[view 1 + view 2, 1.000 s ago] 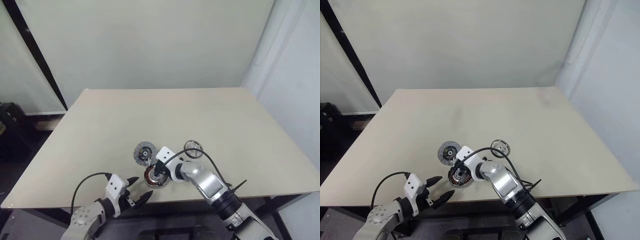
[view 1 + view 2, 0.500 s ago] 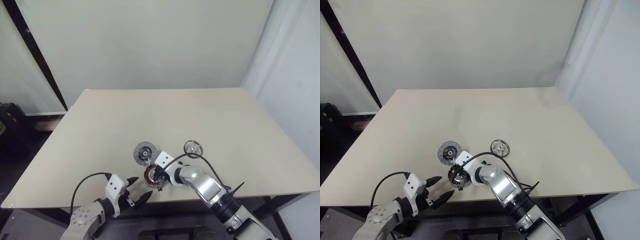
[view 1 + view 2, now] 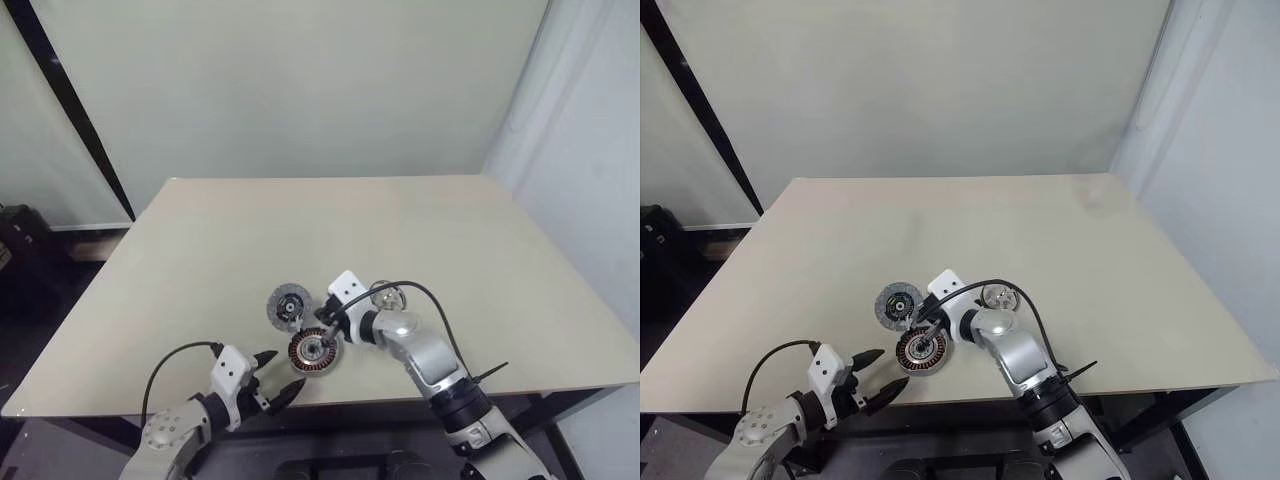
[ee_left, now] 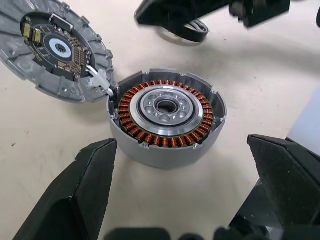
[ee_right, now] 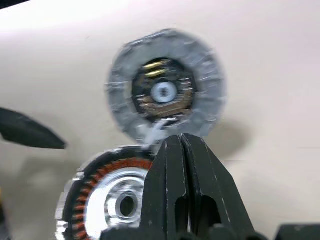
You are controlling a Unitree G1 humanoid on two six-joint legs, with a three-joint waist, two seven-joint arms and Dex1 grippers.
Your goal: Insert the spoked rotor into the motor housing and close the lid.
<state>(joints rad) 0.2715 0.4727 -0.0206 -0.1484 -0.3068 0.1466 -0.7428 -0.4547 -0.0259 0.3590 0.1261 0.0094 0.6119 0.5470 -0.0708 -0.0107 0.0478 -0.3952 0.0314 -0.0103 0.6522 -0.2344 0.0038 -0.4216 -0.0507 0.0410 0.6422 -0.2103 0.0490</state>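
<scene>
The motor housing [image 4: 167,119] is still empty; the spoked rotor [image 3: 386,296] must be fetched by the pinched-shut, empty right gripper [image 3: 322,323].

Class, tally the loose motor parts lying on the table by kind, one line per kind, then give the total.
Motor housing with copper windings: 1
Lid, grey disc: 1
Spoked rotor, shiny wheel: 1
Total: 3
</scene>
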